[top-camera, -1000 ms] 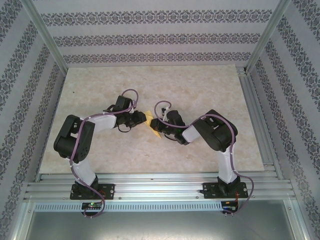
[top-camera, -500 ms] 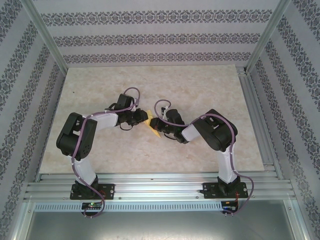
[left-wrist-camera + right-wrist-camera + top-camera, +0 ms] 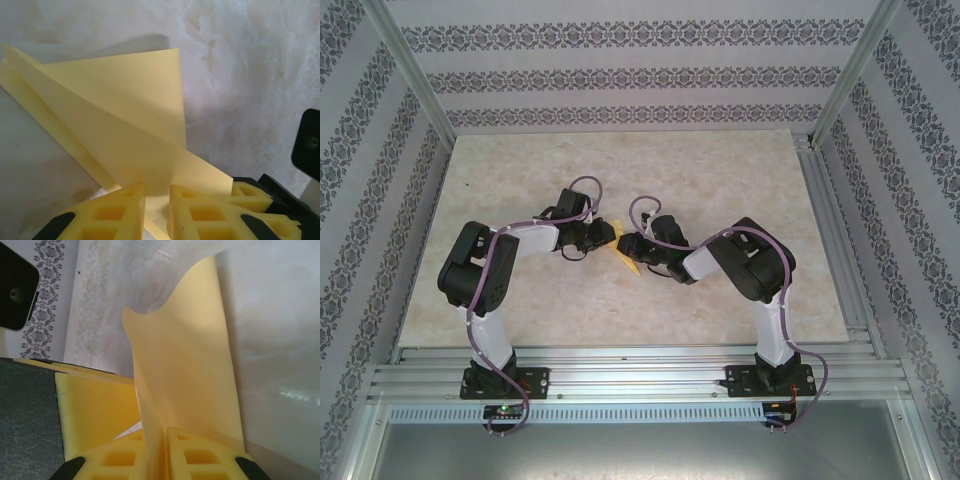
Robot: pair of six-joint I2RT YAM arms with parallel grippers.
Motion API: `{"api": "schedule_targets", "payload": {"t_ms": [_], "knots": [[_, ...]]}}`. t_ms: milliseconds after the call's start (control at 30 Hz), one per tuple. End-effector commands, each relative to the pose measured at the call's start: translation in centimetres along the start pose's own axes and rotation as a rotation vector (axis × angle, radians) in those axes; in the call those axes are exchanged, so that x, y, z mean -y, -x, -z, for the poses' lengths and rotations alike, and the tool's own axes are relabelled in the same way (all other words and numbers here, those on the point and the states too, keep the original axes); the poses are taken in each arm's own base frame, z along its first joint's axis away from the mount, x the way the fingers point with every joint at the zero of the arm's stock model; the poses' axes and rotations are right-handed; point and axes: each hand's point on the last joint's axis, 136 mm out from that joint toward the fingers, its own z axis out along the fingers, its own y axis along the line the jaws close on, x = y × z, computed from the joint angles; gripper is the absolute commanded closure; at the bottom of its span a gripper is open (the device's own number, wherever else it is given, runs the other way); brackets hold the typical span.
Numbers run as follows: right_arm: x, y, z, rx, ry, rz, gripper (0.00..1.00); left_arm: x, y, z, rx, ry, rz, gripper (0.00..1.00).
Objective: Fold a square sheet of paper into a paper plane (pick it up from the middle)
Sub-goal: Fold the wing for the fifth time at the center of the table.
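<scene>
**Pos.** Square sheet of paper, already part-folded, sat btwn the two sets of jaws, above mid table. You couldn't tell from overhead whether it touched the table.

**L jaws.** Narrow gap. A flap of the sheet ran down into it, with pads close on either side. You couldn't tell if they truly pinched. Ahead of the jaws and to their left, a long crease and a layered strip showed.

**R jaws.** All but closed, with pads easing open around one edge of the sheet. The paper rose straight out ahead of the jaws and curled over at its far end.

**Handling (judgement).**
- V. light, thin and floppy; that curl ahead of the R jaws said a single layer won't hold its shape.
- Prob. stiffer along the creases than anywhere else.
- Smooth surface, so likely to slip from a loose pinch.
- Would wrinkle or tear if your arms pulled apart.

**Where to hold (judgement).**
- Grip on or right beside a crease, where the layers double.
- Take it deep btwn the pads, not at a free corner.
- Keep one set of jaws tight while the other regrips.
</scene>
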Motion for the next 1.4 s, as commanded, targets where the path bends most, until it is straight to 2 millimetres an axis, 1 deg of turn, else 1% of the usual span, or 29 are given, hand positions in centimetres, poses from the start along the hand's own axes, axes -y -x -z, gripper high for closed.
{"api": "schedule_targets", "payload": {"t_ms": [0, 200, 433, 600, 733, 833, 1033, 1233, 1367], "knots": [[0.4, 0.2, 0.4, -0.019, -0.029, -0.025, 0.83, 0.3, 0.5, -0.4, 0.006, 0.015, -0.030, 0.79], [-0.2, 0.6, 1.0, -0.023, -0.025, -0.028, 0.80, 0.0, 0.3, -0.7, -0.006, 0.027, -0.026, 0.79], [-1.0, 0.6, 1.5, -0.038, -0.020, -0.020, 0.76, -0.1, 0.4, -0.8, -0.014, 0.035, -0.030, 0.78], [-0.7, 0.5, 1.9, -0.048, -0.053, -0.007, 0.77, -0.2, 0.2, -1.0, -0.020, 0.038, -0.027, 0.78], [-0.5, 0.2, 2.3, -0.060, -0.092, 0.025, 0.76, -0.2, 0.3, -1.0, -0.019, 0.037, -0.026, 0.78], [-0.5, -0.2, 2.6, -0.073, -0.116, 0.060, 0.74, -0.2, 0.3, -1.0, -0.020, 0.036, -0.026, 0.78], [-0.5, -1.3, 2.5, -0.111, -0.131, 0.089, 0.73, -0.2, 0.2, -1.0, -0.022, 0.036, -0.025, 0.78], [0.2, -2.0, 2.7, -0.121, -0.142, 0.079, 0.80, -0.1, 0.2, -1.0, -0.023, 0.037, -0.026, 0.78], [0.8, -2.3, 2.8, -0.125, -0.153, 0.062, 0.88, -0.2, 0.2, -1.0, -0.024, 0.038, -0.025, 0.77]]}}
